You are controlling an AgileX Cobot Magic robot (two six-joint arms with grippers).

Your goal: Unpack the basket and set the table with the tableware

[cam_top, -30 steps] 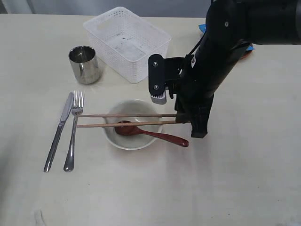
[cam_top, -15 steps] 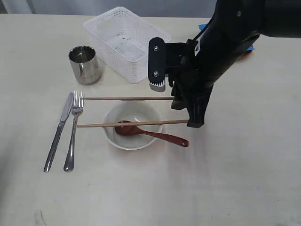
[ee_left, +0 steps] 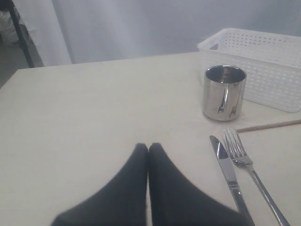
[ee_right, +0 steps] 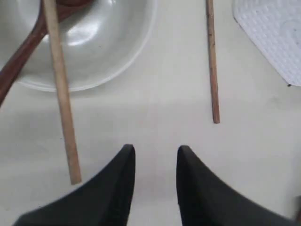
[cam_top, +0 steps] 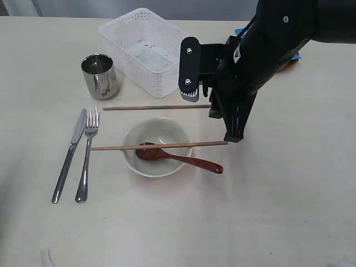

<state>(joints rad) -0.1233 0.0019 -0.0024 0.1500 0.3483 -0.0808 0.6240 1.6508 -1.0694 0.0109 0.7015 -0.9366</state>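
The white basket [cam_top: 150, 50] stands at the back of the table [cam_top: 278, 217]. A steel cup [cam_top: 100, 75] is left of it, with the knife [cam_top: 69, 156] and fork [cam_top: 88, 151] in front. The pale bowl [cam_top: 157, 133] holds the reddish-brown spoon [cam_top: 183, 159]. One chopstick [cam_top: 158, 146] lies across the bowl; the other chopstick [cam_top: 156, 107] lies flat on the table between bowl and basket. My right gripper [cam_top: 214, 114] hangs open and empty at the chopsticks' right ends [ee_right: 155, 150]. My left gripper [ee_left: 148, 147] is shut and empty, held well above the table.
A blue packet [cam_top: 239, 32] shows partly behind the right arm at the back right. In the left wrist view the cup [ee_left: 224, 92] and basket [ee_left: 254, 56] stand beyond the fork [ee_left: 249, 167]. The table's far edge runs just behind the basket.
One chopstick has slid off the bowl toward the basket and now lies on the table. My right gripper has moved the same way, staying open.
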